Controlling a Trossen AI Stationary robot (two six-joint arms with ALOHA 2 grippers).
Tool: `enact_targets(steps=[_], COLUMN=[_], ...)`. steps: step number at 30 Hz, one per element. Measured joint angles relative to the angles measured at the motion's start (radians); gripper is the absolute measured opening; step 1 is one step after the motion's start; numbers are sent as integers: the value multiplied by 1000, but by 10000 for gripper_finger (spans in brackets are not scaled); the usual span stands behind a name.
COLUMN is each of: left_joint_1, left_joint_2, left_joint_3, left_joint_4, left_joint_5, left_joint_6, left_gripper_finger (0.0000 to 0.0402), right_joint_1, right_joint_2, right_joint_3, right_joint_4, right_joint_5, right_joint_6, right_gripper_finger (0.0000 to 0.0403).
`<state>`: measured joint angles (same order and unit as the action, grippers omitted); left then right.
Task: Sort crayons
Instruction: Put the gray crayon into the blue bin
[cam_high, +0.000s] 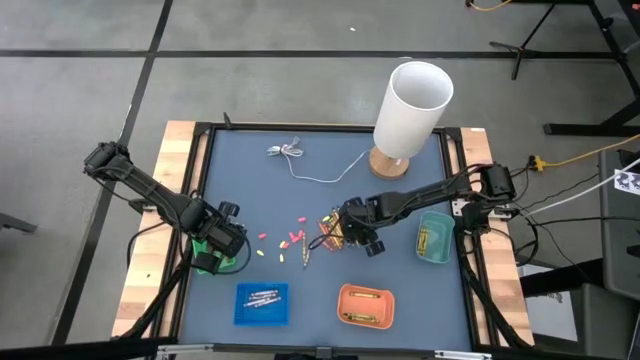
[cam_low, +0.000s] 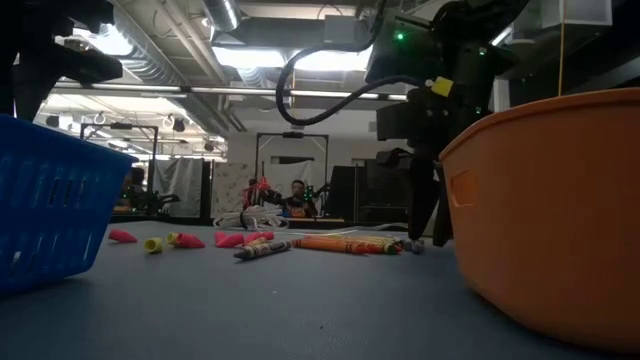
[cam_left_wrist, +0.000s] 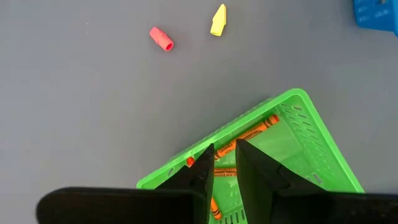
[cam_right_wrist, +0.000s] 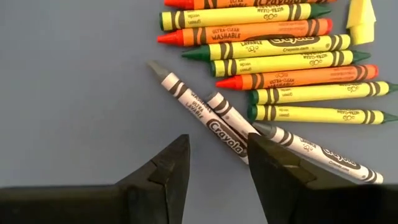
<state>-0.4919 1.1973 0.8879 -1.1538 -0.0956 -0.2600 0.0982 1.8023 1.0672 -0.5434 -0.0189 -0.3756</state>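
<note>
A pile of crayons lies on the grey mat at mid-table: orange ones, yellow-wrapped ones and three grey-and-white ones. My right gripper stands open over the grey ones, one finger over their ends, pointing steeply down. My left gripper hangs above the green tray at the left. Its fingers are a narrow gap apart, and nothing shows between them. Orange crayons lie in that tray. My right gripper's fingers come from above at the grey crayons' ends. One finger hides part of them, and I cannot tell whether it touches them. The crayons lie flat on the mat.
Pink and yellow caps lie scattered between the arms. A blue tray and an orange tray sit near the front edge, a teal tray at the right. A white cylinder and a thin white cable are at the back.
</note>
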Motion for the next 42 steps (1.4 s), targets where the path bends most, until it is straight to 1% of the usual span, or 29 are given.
enact_targets(steps=[6, 12, 17, 20, 26, 31, 35, 42], left_joint_1=[0, 0, 0, 0, 0, 0, 0, 0], left_joint_2=[0, 0, 0, 0, 0, 0, 0, 0], left_joint_3=[0, 0, 0, 0, 0, 0, 0, 0], left_joint_4=[0, 3, 8, 8, 16, 25, 37, 114], left_joint_5=[0, 0, 0, 0, 0, 0, 0, 0], left_joint_6=[0, 0, 0, 0, 0, 0, 0, 0], left_gripper_finger=[50, 50, 50, 50, 50, 50, 50, 50], right_joint_1=[0, -2, -1, -1, -2, -2, -2, -1], right_joint_2=[4, 27, 28, 28, 30, 31, 31, 31], right_joint_3=[0, 6, 5, 5, 4, 3, 3, 2], right_joint_4=[1, 1, -8, -26, -50, -51, -54, -56], right_joint_5=[7, 25, 17, 5, -50, -64, -71, -88], right_joint_6=[-71, -78, -76, -48, 15, 82, 112, 117], right_gripper_finger=[161, 161, 161, 161, 161, 159, 134, 55])
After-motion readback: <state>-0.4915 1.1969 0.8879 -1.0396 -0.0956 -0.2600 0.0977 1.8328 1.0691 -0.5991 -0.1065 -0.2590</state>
